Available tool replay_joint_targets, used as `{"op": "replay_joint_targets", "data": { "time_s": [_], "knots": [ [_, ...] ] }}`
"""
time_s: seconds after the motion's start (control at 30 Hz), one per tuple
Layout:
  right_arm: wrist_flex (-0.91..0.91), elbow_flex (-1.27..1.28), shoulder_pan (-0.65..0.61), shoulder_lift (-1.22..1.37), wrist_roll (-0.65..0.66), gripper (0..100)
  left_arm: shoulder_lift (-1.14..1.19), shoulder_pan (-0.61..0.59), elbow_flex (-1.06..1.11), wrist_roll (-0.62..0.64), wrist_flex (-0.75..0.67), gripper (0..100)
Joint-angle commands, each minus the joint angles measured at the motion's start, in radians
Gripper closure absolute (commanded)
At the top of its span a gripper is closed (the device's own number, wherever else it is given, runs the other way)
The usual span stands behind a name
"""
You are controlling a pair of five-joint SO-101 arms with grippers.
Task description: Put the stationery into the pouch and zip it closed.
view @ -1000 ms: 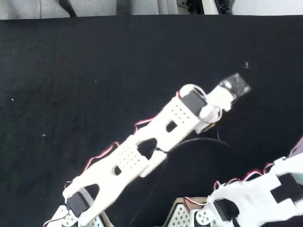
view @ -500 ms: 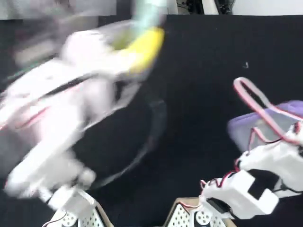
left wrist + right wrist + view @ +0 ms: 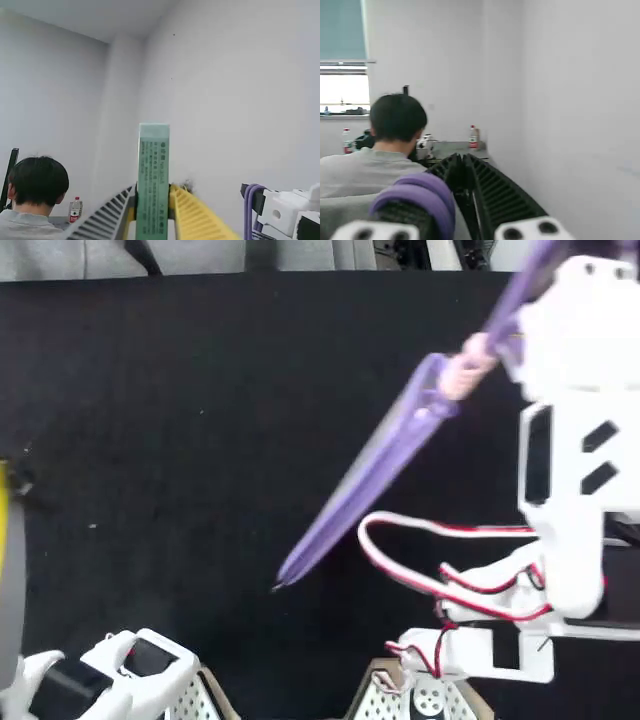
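My left gripper [image 3: 153,192], with one yellow and one grey ridged finger, is shut on a slim green stationery box [image 3: 153,170] and holds it upright in the air, aimed at the room's wall. My right gripper [image 3: 464,164] has its black ridged fingers pressed together, with the purple pouch's cord looped over one of them. From above, the pouch [image 3: 380,465] hangs as a long slanted purple strip from the raised right arm [image 3: 575,420], over the black table. The pouch's cord also sits beside the right arm's white body.
The black table [image 3: 180,390] spreads under both arms. The left arm's base [image 3: 110,680] sits at the front left corner, and a yellow finger [image 3: 4,540] of its gripper pokes in at the left edge. Red and white cables [image 3: 430,540] loop off the right arm.
The left arm has swung from the table's middle up and off to the left. The right arm has risen from the front right, lifting the purple pouch off the table.
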Motion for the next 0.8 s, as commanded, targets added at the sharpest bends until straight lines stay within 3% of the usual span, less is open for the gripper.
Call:
{"op": "replay_joint_targets", "data": {
  "time_s": [0.0, 0.37, 0.63, 0.77],
  "knots": [
    [0.011, 0.054, -0.190, -0.031, -0.011, 98.8, -0.009, -0.012, 0.012, 0.000, 0.003, 97],
    [0.124, 0.096, -0.618, -0.021, -0.006, 98.8, -0.020, -0.012, 0.012, -0.152, 0.003, 97],
    [0.196, 0.173, -0.756, -0.016, -0.003, 98.8, -0.138, -0.012, 0.021, -0.158, 0.003, 97],
    [0.325, 0.148, -0.792, -0.018, -0.003, 98.8, -0.222, -0.007, 0.176, -0.242, 0.003, 97]
  ]
}}
